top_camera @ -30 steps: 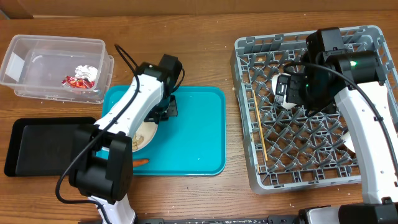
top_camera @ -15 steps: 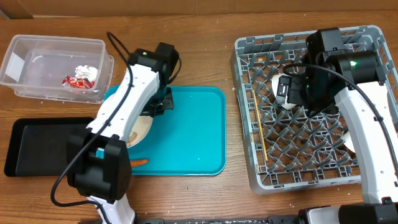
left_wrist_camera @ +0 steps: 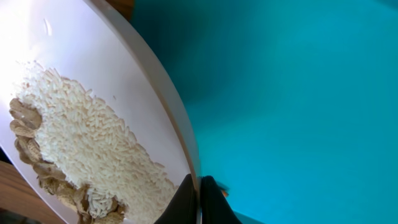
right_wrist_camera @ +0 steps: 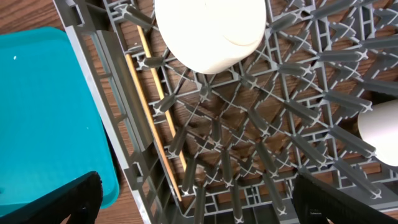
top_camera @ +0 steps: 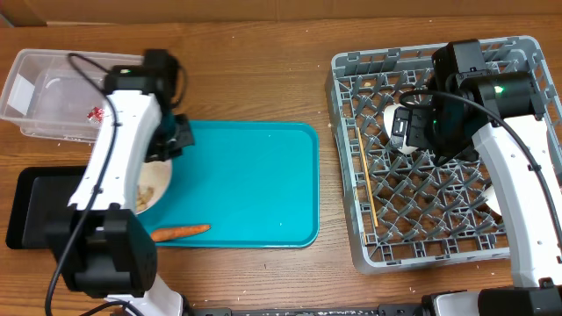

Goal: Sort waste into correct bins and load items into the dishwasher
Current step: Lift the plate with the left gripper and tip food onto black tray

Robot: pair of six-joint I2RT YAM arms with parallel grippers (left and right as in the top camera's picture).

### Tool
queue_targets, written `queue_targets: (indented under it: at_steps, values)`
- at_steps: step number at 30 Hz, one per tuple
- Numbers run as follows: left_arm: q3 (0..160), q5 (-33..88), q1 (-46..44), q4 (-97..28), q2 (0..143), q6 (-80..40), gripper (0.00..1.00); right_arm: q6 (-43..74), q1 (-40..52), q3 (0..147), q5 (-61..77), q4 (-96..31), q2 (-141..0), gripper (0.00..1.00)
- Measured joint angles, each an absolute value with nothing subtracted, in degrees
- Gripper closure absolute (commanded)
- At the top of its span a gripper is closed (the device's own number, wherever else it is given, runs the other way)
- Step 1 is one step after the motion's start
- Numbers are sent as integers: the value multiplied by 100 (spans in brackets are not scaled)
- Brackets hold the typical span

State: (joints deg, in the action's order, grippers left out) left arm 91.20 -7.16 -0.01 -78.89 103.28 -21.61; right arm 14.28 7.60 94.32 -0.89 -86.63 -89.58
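Now that it has swung leftward, we find the left claw [left_wrist_camera: 198, 194] clamped on the plate [top_camera: 154, 186] of food scraps [left_wrist_camera: 81, 137] beside the black tray [top_camera: 44, 211], the carrot [top_camera: 180, 232] now uncovered on the teal tray [top_camera: 255, 175]. The right claw [right_wrist_camera: 199, 202] stays spread above the dish rack [top_camera: 351, 224].

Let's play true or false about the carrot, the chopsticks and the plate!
The carrot lies on the teal tray. True.
The chopsticks lie on the teal tray. False: they lie in the grey dish rack.
The left gripper pinches the white plate by its rim. True.
The plate is empty. False: rice and beige scraps sit on it.
The right gripper is shut tight. False: it is open above the rack.
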Motion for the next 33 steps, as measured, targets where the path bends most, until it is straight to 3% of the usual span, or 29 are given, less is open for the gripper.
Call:
queue_targets:
  at_steps: [19, 33]
  values:
    - [9120, 1409, 2475, -7752, 10311, -515, 96, 1431, 760, 9432, -91, -8755, -8958, 0]
    - [9120, 3809, 4211, -7852, 10311, 340, 96, 1433, 760, 9432, -89, -8770, -8958, 0]
